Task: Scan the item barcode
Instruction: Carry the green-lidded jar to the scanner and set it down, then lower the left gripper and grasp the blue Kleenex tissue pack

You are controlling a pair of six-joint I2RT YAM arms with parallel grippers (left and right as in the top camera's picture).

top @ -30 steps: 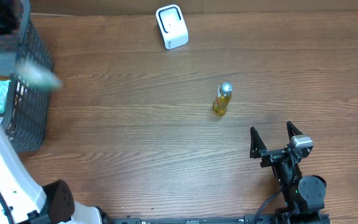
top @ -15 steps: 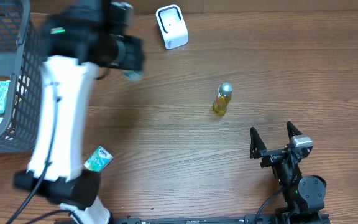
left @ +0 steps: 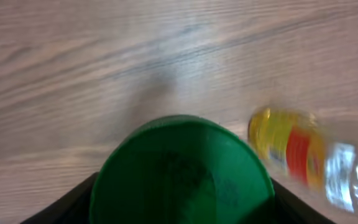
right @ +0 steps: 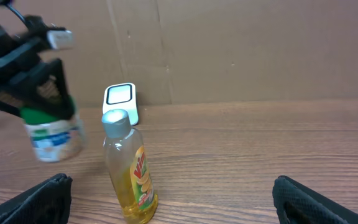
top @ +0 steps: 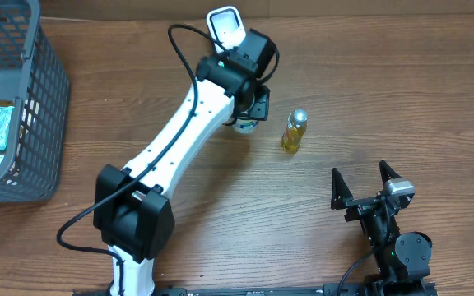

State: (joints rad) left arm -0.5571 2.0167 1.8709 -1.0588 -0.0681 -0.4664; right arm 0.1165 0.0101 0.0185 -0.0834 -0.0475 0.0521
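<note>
A green-capped jar (right: 50,135) hangs clear of the bench (top: 401,82), clasped by the left gripper (top: 250,107) near the white scanner (top: 227,34). A clean read likely needs its label turned squarely to the scanner's face. The jar sits upright, long axis vertical, cap uppermost. The right gripper (top: 365,182) rests splayed and empty.

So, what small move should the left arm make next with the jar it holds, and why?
Probably lower the green-lidded jar to the table and release it. The left fingers hold the jar beside the yellow bottle, still clear of the table.
</note>
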